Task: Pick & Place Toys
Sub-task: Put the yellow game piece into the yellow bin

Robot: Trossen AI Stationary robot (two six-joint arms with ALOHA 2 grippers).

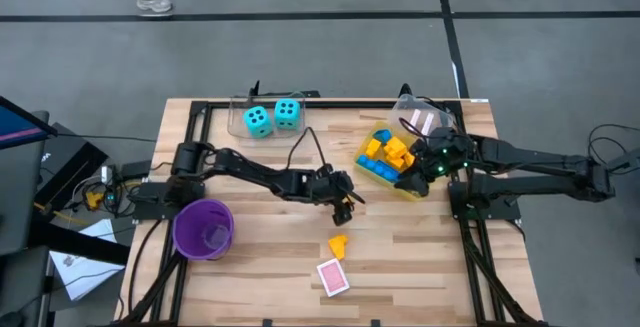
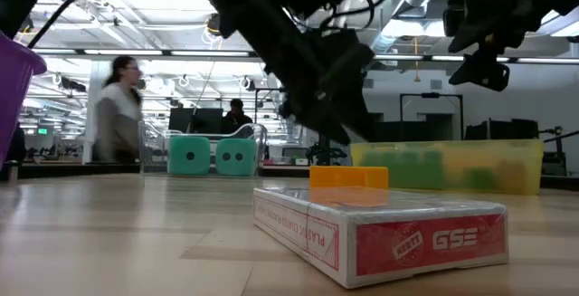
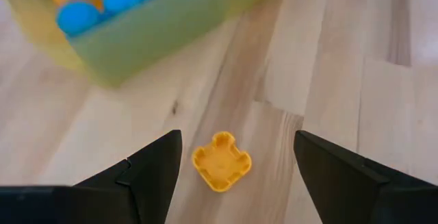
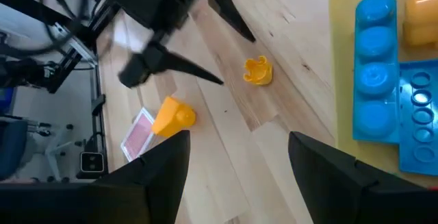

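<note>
L gripper (image 3: 236, 162): fingers spread wide, nothing held, hovering above the table w/ a small orange brick (image 3: 221, 161) lying between the two fingertips, apart from both. In the high view L gripper (image 1: 345, 199) sits mid-table, just beside the yellow bin (image 1: 413, 189) on its open-table side.

Item 1, small orange brick: hollow, crown-like rim w/ four notched corners, open side up. Judged light, stiff plastic, smooth and prob. slippery; could skate on the wood if nudged by one finger first. Best hold: across two opposite flat walls, fingers centred, closing evenly.

Item 2, yellow-orange brick (image 1: 339, 244): larger, on bare wood farther from the bin than item 1, toward the table's near edge. Rigid, light; take across the short sides.

Item 3, pink card pack (image 1: 333, 278): flat box just beyond item 2, farther again from the bin. Thin, lies flush; judged awkward to pinch from above, edges the only purchase.

Item 4, two cyan dice (image 1: 272, 117): well apart from the bin, in a clear tray at the far edge. Bulky, look light; need a wide opening.

Bin contents: blue and yellow bricks (image 1: 385, 155), already placed.

R gripper (image 4: 239, 159): open, empty, over the bin's corner.

Purple cup (image 1: 204, 228): well apart from the bin, L side.
</note>
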